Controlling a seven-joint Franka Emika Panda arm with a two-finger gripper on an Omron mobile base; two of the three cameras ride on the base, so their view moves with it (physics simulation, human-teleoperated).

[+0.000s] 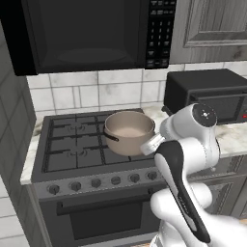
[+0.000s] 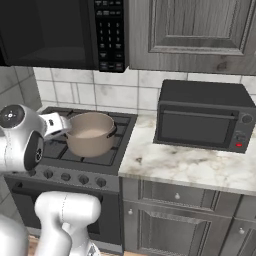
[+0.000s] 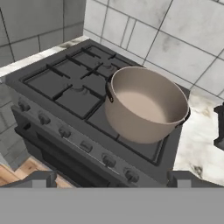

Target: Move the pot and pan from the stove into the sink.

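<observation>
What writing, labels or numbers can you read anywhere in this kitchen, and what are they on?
No text can be read.
microwave keypad: rows of pale button markings, too small and blurred to read.
toaster oven controls: a round knob and a red light, no legible marking.
stove knobs: no readable marks.
pot: plain.
</observation>
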